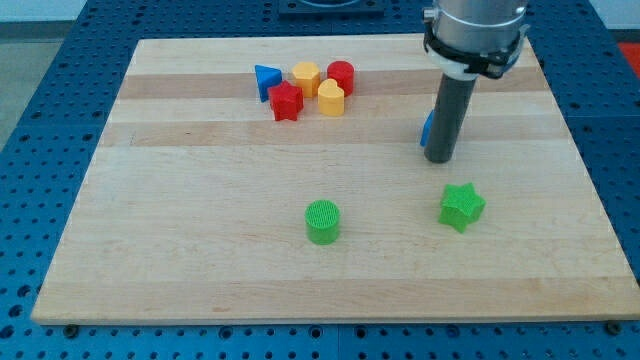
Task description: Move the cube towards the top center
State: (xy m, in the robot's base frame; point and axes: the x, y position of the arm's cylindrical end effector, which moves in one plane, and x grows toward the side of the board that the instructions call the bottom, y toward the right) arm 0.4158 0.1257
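Observation:
A blue cube sits on the wooden board at the view's right, mostly hidden behind my dark rod; only a thin blue sliver shows on the rod's left side. My tip rests on the board right in front of the cube, touching or nearly touching it. The board's top centre holds a cluster: a blue triangle, a red star, a yellow hexagon, a yellow block and a red cylinder.
A green cylinder stands at the lower centre. A green star lies just below my tip at the lower right. The board ends in blue perforated table on all sides.

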